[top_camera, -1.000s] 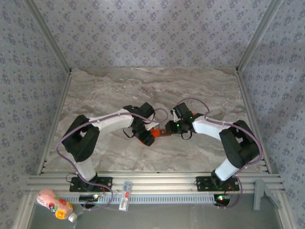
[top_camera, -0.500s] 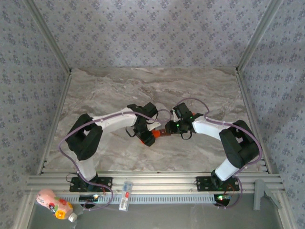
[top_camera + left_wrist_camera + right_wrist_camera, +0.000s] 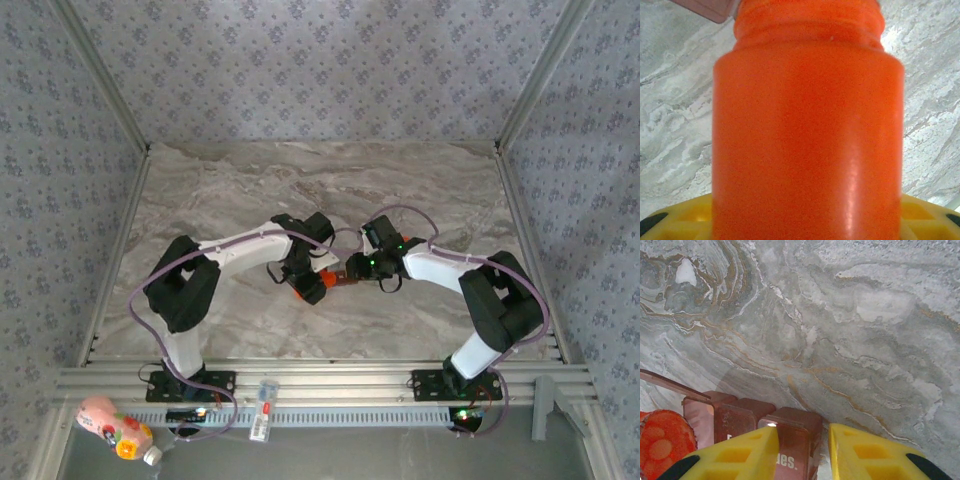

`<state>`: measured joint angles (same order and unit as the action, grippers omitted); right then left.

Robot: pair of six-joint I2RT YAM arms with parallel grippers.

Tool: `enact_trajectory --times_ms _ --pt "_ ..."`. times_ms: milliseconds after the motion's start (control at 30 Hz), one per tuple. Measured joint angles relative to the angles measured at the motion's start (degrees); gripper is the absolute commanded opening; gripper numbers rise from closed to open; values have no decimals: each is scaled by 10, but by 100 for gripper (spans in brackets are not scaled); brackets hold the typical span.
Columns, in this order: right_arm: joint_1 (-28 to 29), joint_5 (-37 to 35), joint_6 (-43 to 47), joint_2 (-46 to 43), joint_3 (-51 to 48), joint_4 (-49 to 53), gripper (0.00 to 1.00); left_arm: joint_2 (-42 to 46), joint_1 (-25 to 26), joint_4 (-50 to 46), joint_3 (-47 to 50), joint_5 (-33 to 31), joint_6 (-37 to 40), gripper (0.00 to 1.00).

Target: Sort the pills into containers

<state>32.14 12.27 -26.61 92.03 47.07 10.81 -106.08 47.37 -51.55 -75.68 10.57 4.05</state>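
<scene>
Your left gripper (image 3: 318, 282), clamping the orange cylindrical bottle (image 3: 807, 135), edges toward 3 o'clock — nearing the reddish-brown compartment strip (image 3: 740, 420) your right gripper (image 3: 803, 434) pinches.

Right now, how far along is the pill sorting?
Set up: the left gripper holds the uncapped orange bottle, the right gripper clamps one end of the container strip, and one lid stands open. In hand: the bottle's mouth sits beside the strip, apparently ready to pour. Left: no pills show in any compartment, though their insides are mostly hidden, so the sorting itself looks undone.
</scene>
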Motion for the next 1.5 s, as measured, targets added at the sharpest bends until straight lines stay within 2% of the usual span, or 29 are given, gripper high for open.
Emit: enact_trajectory --times_ms 467,967,1500 --pt "0 0 0 0 0 -1 34 -8 0 -7 -11 -10 9 0" --pt "0 0 0 2 0 -4 34 30 0 71 57 -8 8 0" --pt "0 0 0 2 1 -3 34 109 0 210 172 -9 -11 0"
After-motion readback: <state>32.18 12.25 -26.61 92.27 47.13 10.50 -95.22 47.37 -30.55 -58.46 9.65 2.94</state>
